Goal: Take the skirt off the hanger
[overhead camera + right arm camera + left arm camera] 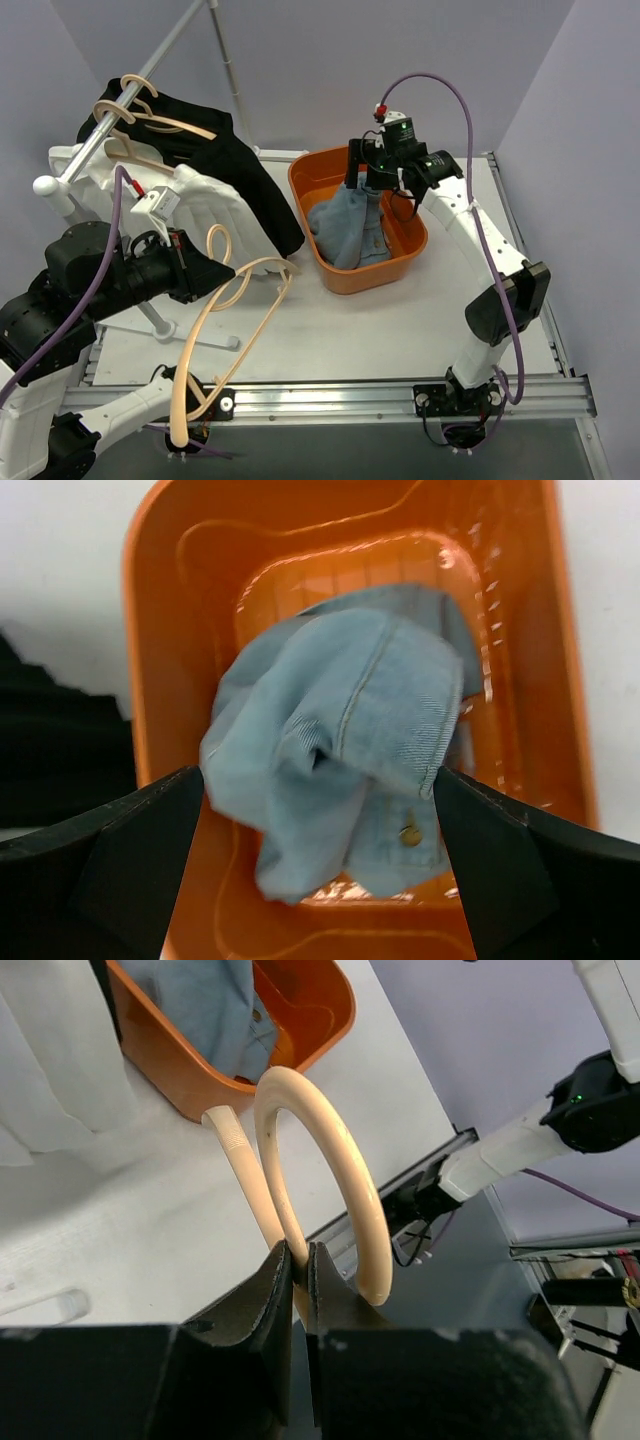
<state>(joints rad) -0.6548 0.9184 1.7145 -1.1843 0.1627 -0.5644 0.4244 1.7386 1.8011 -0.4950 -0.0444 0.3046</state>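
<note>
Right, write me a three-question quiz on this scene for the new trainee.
1. True or false: the skirt hangs on the hanger.
2. What does the left gripper hold? A the hanger; B the skirt; C nothing.
3. Fill in: the right gripper, open, hovers over the skirt, which lies in the orange ____.

Key
1. False: the hanger is bare.
2. A
3. bin
</note>
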